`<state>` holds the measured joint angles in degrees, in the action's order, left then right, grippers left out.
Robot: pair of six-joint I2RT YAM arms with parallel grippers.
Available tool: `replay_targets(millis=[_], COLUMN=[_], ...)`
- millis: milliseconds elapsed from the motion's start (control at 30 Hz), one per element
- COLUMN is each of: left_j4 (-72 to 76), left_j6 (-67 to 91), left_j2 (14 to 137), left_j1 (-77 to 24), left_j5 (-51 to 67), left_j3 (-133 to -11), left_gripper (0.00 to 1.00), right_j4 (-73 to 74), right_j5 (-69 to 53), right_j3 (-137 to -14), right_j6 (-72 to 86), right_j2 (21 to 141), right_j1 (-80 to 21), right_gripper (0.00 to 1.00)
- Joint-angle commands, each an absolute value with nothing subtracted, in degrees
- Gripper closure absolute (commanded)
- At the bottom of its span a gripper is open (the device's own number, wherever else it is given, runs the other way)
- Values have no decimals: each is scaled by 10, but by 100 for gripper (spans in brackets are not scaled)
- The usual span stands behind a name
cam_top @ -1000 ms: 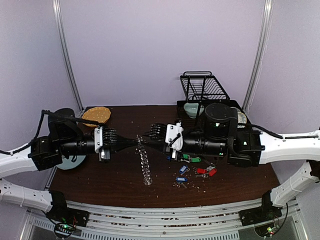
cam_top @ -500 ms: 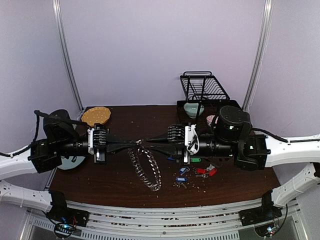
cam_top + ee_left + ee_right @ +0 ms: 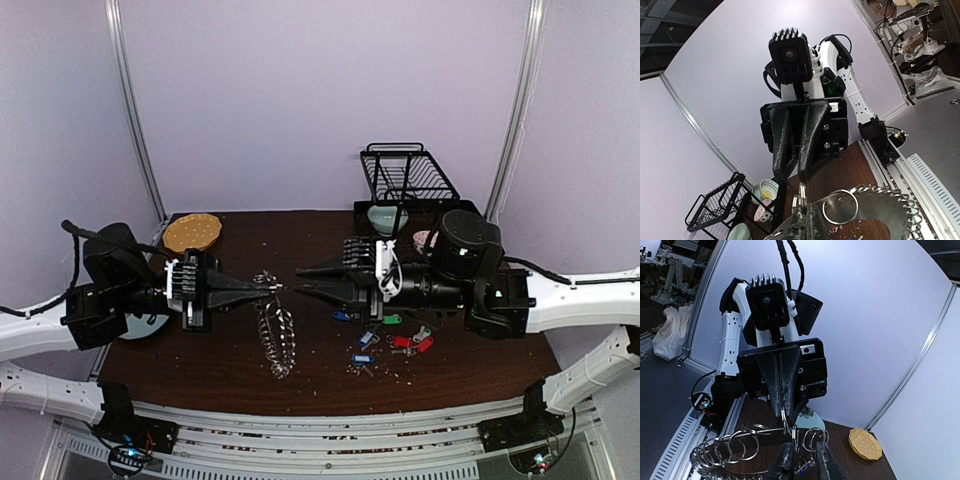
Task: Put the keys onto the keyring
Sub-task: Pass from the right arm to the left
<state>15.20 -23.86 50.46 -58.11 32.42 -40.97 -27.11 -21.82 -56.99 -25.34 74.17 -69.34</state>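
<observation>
**Keyring hangs from left hand; right hand's grip unclear**

The left hand (image 3: 272, 288) is pressed together on a top link of the keyring (image 3: 275, 335). The keyring hangs from it in a long loop over the middle of the bench (image 3: 200, 350). Whether its low end touches the wood cannot be told.

The right hand (image 3: 303, 272) faces the left hand tip to tip, just beside it. Its fingers (image 3: 784, 460) stand a little apart. In the right wrist view something small and bluish shows between them, cut by the frame's bottom edge, and I cannot tell whether it is pinched. The left wrist view cuts off the lower part of the loop.

The keys (image 3: 398, 343) lie in a loose group on the bench under the right arm, and some of the tags are too small to tell apart. A plate (image 3: 150, 325) is mostly hidden beneath the left arm.

Bare wood runs from the loop to the near edge and to the left. A rack (image 3: 405, 175) stands at the far right edge and a disc (image 3: 192, 232) at the far left corner, both well apart from the hands.
</observation>
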Motion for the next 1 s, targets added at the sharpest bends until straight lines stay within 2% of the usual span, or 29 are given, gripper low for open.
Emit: replay_targets(millis=[0,167,700,967], left_j4=[218,218,198,200], left_j6=[-221,-220,-237,-243], left_j2=[502,503,502,494], left_j1=[-577,-577,-577,-577], left_j5=[338,337,338,314], left_j3=[-407,-407,-409,-405], left_gripper=[100,100,100,100], right_j4=[-297,-311,-314,-305], right_j5=[-252,-284,-256,-235], right_j3=[-566,-575,-611,-599], right_j6=[-252,-249,-228,-224], right_j2=[751,762,796,777], right_j1=[-691,-691,-691,-685], right_gripper=[81,89,86,85])
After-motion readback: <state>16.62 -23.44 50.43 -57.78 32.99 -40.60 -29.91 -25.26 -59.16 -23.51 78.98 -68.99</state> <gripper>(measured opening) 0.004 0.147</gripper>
